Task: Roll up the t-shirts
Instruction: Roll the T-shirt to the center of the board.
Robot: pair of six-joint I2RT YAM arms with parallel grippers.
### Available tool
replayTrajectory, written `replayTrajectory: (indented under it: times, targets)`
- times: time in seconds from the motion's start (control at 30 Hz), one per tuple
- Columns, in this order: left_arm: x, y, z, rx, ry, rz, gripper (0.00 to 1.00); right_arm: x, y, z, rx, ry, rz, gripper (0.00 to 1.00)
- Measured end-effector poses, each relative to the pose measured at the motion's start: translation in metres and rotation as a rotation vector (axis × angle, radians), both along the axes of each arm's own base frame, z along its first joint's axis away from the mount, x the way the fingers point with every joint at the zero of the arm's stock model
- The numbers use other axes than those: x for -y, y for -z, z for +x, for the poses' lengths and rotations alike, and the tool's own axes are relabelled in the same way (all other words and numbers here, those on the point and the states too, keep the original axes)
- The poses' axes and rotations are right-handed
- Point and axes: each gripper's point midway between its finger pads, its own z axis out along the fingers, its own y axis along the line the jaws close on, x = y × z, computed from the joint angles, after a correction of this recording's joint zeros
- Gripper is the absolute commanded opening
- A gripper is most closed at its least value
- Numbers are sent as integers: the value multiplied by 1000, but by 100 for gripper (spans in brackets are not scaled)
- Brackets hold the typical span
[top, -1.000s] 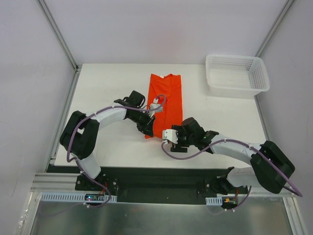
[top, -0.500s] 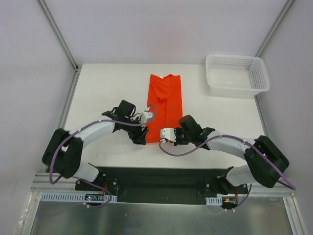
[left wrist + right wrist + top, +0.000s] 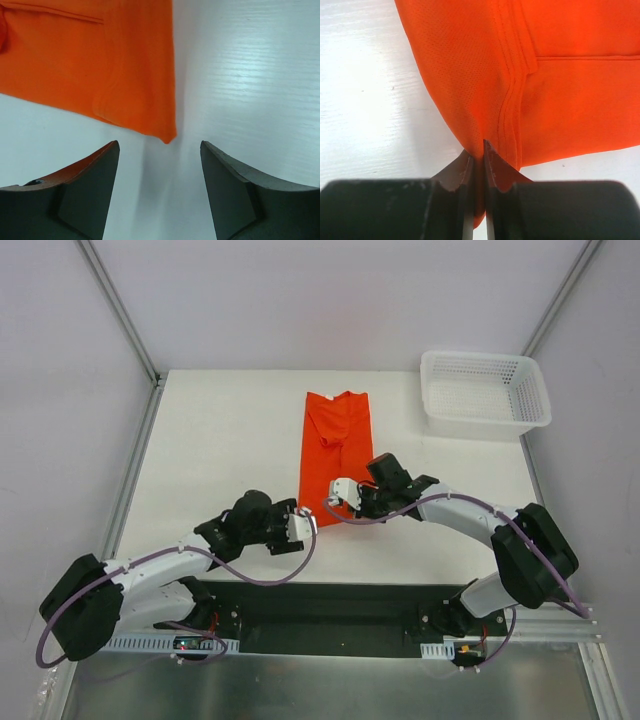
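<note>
The orange-red t-shirt (image 3: 337, 445) lies folded into a long narrow strip on the white table, collar end far and hem end near. My right gripper (image 3: 333, 502) sits at the near right hem and is shut on a pinch of the fabric; in the right wrist view the t-shirt (image 3: 555, 75) runs down between the closed fingertips of the gripper (image 3: 478, 150). My left gripper (image 3: 303, 528) stands open just short of the near left corner. In the left wrist view that corner of the t-shirt (image 3: 100, 65) lies just ahead of the open gripper (image 3: 160, 146), touching neither finger.
A white mesh basket (image 3: 486, 358) stands at the far right corner of the table. Bare white tabletop (image 3: 220, 440) spreads left of the shirt. Metal frame posts run along the table's left and right edges.
My left gripper has opened, let go of the shirt and drawn back toward the near left. My right gripper has moved up to the near hem and shut on the fabric.
</note>
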Motion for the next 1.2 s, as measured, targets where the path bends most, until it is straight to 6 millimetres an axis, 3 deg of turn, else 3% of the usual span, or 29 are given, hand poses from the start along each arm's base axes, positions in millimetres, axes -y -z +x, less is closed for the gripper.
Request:
replayTrajectory:
  times: [0.13, 0.5, 0.7, 0.83, 0.87, 0.93, 1.07, 1.2]
  targets:
    - [9, 0, 13, 69, 1, 7, 64, 2, 2, -4, -19, -3, -8, 11]
    - [31, 19, 8, 93, 104, 50, 57, 4, 3, -7, -35, 8, -12, 11]
    - [37, 33, 18, 126, 123, 100, 51, 4, 4, -11, -66, 27, -5, 11]
    - [42, 34, 29, 166, 126, 123, 27, 4, 5, -13, -84, 37, -2, 11]
    - [42, 36, 30, 169, 127, 132, 12, 4, 5, -14, -88, 40, -1, 11]
    - [41, 38, 32, 168, 126, 154, 2, 5, 5, -15, -94, 42, 0, 11]
    - [40, 35, 33, 115, 126, 191, 0, 8, 5, -17, -115, 47, -6, 11]
    - [34, 19, 28, -10, 126, 174, 0, 13, -2, -21, -174, 42, 1, 11]
